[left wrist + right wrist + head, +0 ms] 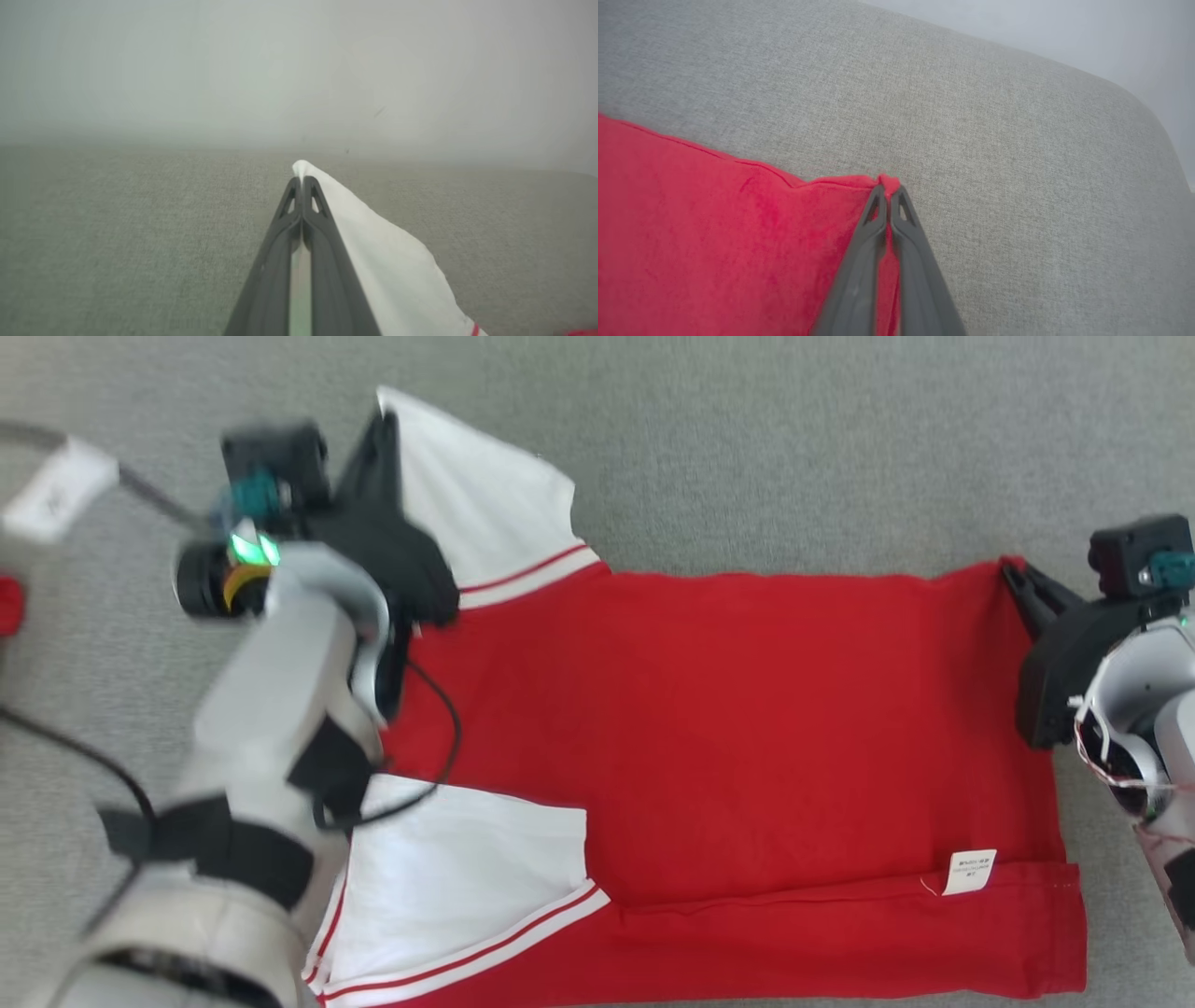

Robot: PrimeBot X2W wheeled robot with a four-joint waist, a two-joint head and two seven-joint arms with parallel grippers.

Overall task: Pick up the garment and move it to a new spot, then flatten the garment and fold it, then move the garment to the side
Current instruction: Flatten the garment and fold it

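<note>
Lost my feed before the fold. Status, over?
Left gripper shut on white sleeve tip. Right gripper shut on hem corner of red fabric T-shirt, near side folded in. Black cable draped over shirt.

Head overhead; wrists low, close on garment [728, 728].

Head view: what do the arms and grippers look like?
Left arm: pale grey shell, black straps, loose black cable, green light. Right arm: pale shell, exposed red-white wires. Left gripper and right gripper: long dark tapered fingers, black wrist box with teal part.
</note>
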